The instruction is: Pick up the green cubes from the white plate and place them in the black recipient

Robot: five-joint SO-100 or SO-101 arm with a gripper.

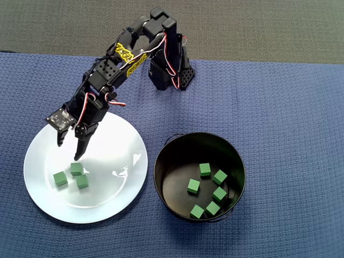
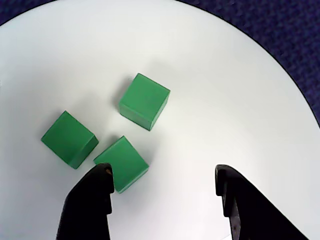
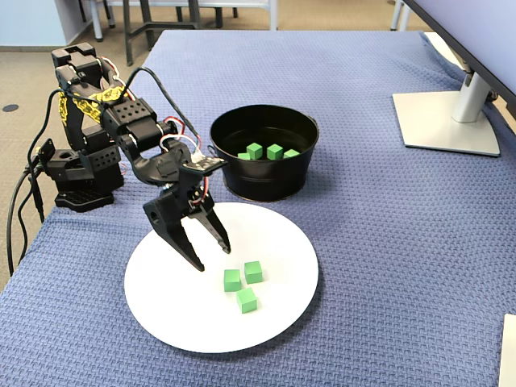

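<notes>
cubes (image 2: 120,141) just ahead of spread gripper (image 2: 162,175) — leftward in wrist view.

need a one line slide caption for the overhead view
Open hand poised over three green cubes on the white plate; six already sit in the black recipient.

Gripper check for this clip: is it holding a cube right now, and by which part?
Nothing is held. The gripper hangs open above the white plate, jaws apart and empty; the three green cubes lie on the plate.
</notes>
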